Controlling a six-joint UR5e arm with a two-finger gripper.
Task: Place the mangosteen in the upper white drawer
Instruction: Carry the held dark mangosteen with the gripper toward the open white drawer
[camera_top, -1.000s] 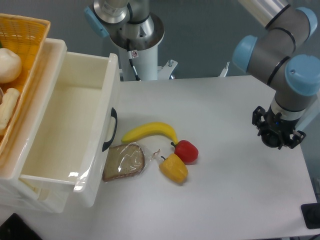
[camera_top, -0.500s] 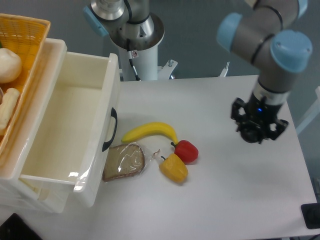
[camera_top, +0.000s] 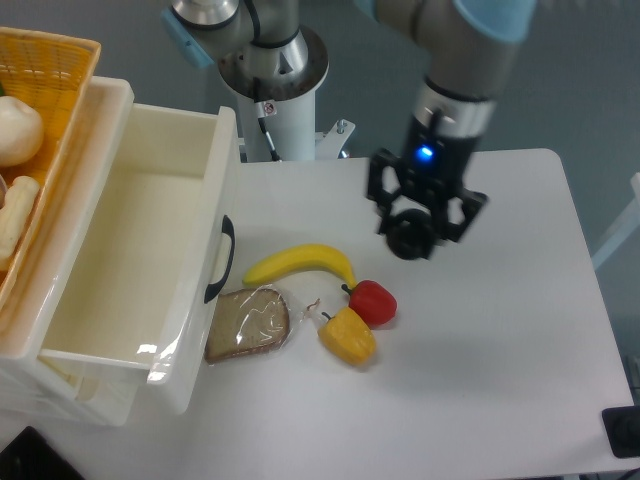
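1. Poised above the bench (camera_top: 500, 380), the end effector (camera_top: 412, 232) hangs over the open white surface just up and right of the banana (camera_top: 300, 263), its fingers closed around a round, dark shape that appears to be the mangosteen (camera_top: 411, 236); the view from above is too dark to make out the fruit's green top.

2. From the end effector, the upper white drawer (camera_top: 110, 330) lies well off toward the left of the picture, its mouth pulled open and its black handle (camera_top: 220, 258) facing the fruit on the bench. The banana, a wrapped slice of bread (camera_top: 248, 322), the red pepper (camera_top: 373, 302) and the yellow pepper (camera_top: 348, 337) sit between the two, low on the surface.

3. Inside, the upper white drawer shows only bare white walls and floor; nothing is seen in it.

4. Beside it, at the far left edge, the woven yellow basket (camera_top: 70, 60) holds pale, rounded items that cannot be identified.

5. Judged from this, the carry is under way and the drop is not yet made; the move calls for travel leftward until the end effector is over the drawer's open mouth.
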